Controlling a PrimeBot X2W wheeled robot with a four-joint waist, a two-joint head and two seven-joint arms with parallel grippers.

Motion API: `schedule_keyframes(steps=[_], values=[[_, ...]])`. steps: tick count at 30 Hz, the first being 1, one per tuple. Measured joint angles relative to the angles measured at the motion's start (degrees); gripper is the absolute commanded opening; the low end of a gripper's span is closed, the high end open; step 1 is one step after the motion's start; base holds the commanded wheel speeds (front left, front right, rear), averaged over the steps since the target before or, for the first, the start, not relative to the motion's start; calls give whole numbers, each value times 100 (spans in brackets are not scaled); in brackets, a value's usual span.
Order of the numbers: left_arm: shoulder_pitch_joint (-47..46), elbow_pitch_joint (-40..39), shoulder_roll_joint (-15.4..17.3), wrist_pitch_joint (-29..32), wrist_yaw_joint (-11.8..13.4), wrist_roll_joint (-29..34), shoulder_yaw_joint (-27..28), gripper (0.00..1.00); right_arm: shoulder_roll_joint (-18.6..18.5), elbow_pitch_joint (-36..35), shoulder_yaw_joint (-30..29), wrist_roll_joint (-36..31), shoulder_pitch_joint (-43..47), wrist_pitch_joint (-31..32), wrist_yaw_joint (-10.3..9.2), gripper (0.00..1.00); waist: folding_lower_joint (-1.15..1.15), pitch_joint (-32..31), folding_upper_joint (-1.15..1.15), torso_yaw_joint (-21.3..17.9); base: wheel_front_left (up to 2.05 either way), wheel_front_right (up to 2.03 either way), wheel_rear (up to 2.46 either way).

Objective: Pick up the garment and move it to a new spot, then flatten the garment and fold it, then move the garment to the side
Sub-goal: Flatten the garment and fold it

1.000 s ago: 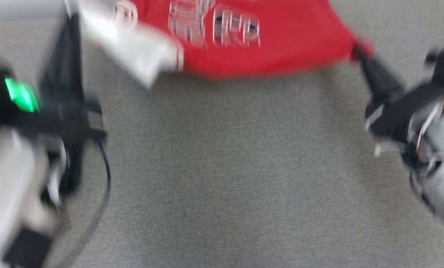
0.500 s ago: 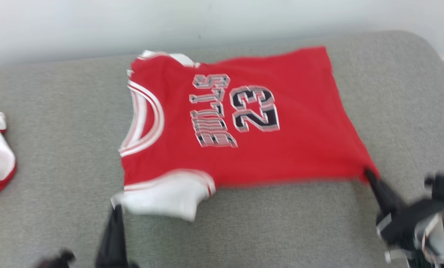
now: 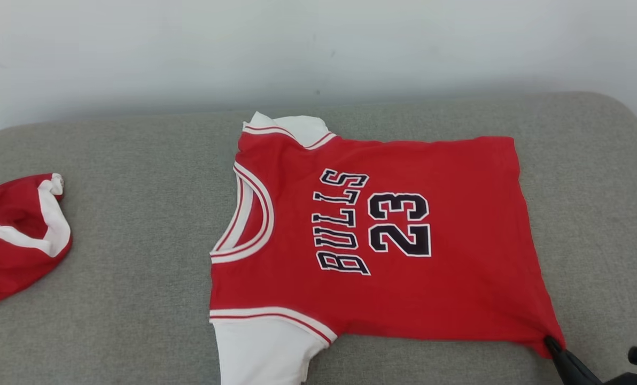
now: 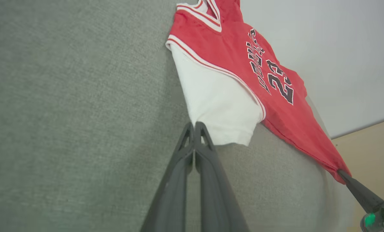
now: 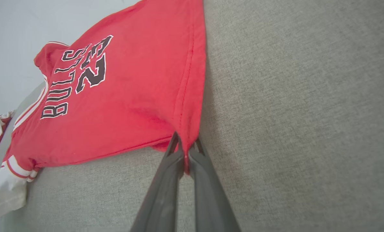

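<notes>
Upward goes the head camera since the earlier frames, so the whole picture has slid down and turned sharp. The shirt [image 3: 382, 240] itself looks smoother, and its near white sleeve [image 4: 217, 100] is less bunched than half a second ago. It lies spread on the gray cloth-covered counter [image 3: 137, 214], printed side up, with BULLS and 23 in black letters edged white. Its collar points to the robot's left and its hem to the right. The far sleeve peeks out white at the far edge, close to the pale wall [image 3: 318, 48].

The right pincer [image 5: 185, 145] is pinching the near corner of the hem. Red cloth runs down between its two dark fingers, which are pressed onto it, and the corner is drawn out to a point. From there the near edge of the shirt runs fairly straight toward the near sleeve.

The left pincer [image 4: 194, 124] has its fingers pressed together, with the tips right at the loose corner of the near sleeve and touching it. Whether any white cloth is caught between them I cannot tell.

A second red and white garment [image 3: 19, 235] lies crumpled at the left end of the counter, well apart from the shirt, with bare gray cloth between them.
</notes>
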Motion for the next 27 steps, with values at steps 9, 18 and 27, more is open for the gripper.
schedule_keyframes(steps=[9,18,27], values=[[483,-493,448,988,3,-221,-243,0,97,-191,-538,-327,462,247,0,0,1,-118,1,199,0,0,0],[547,-914,619,1414,100,-321,-339,0,383,-363,-1009,-645,751,730,0,0,1,-199,1,274,0,0,0],[-154,-1151,720,998,-10,94,-242,0,732,-768,-1441,-878,799,1093,0,0,1,-213,1,106,0,0,0]])
